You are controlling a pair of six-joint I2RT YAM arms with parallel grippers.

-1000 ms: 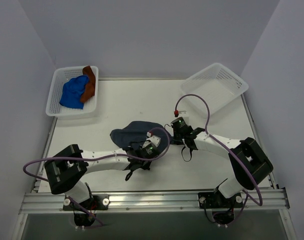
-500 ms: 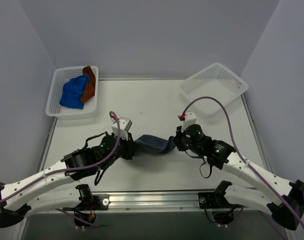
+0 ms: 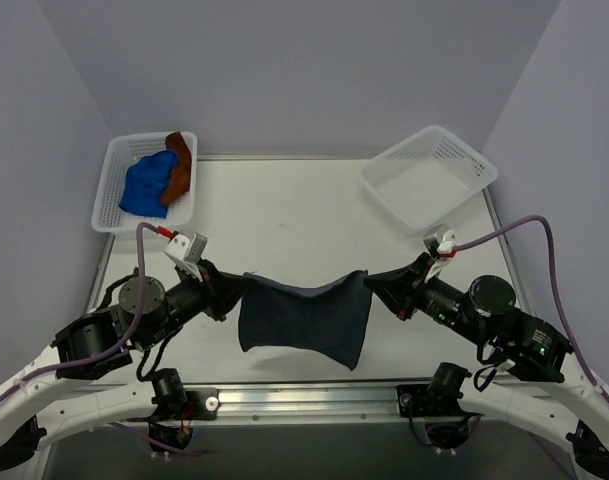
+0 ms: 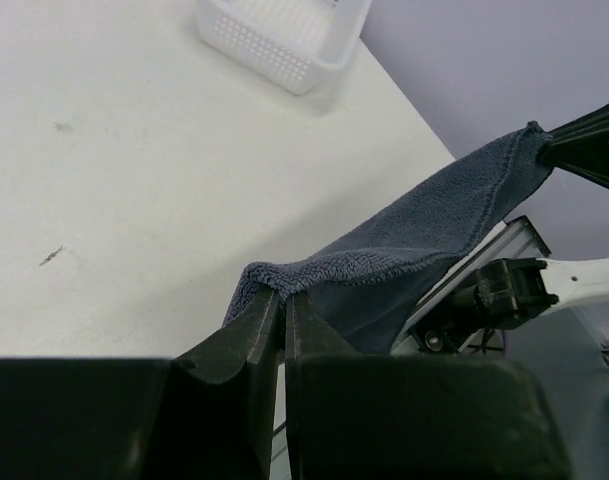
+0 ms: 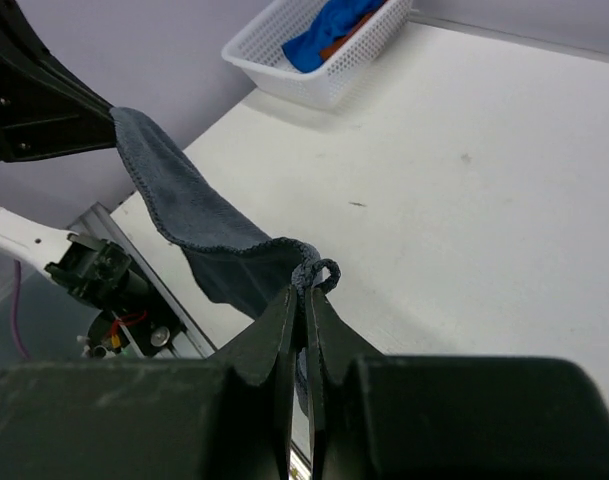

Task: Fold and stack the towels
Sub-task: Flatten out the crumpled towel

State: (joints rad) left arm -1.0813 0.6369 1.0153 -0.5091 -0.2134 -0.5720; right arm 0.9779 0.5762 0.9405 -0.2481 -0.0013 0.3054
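Our left gripper (image 3: 239, 288) and right gripper (image 3: 374, 284) each clamp a top corner of the dark blue towel (image 3: 304, 318). It hangs spread between them, sagging slightly midway.

A white table (image 3: 284, 205) has a white mesh basket (image 3: 108, 192) at its far left corner. A second white basket (image 3: 424, 185) sits askew at its far right corner. A metal rail (image 3: 304, 403) runs along its near edge. Two small dark marks (image 4: 59, 127) dot its top.

Pale lilac walls (image 3: 284, 70) enclose a white table (image 3: 284, 210).
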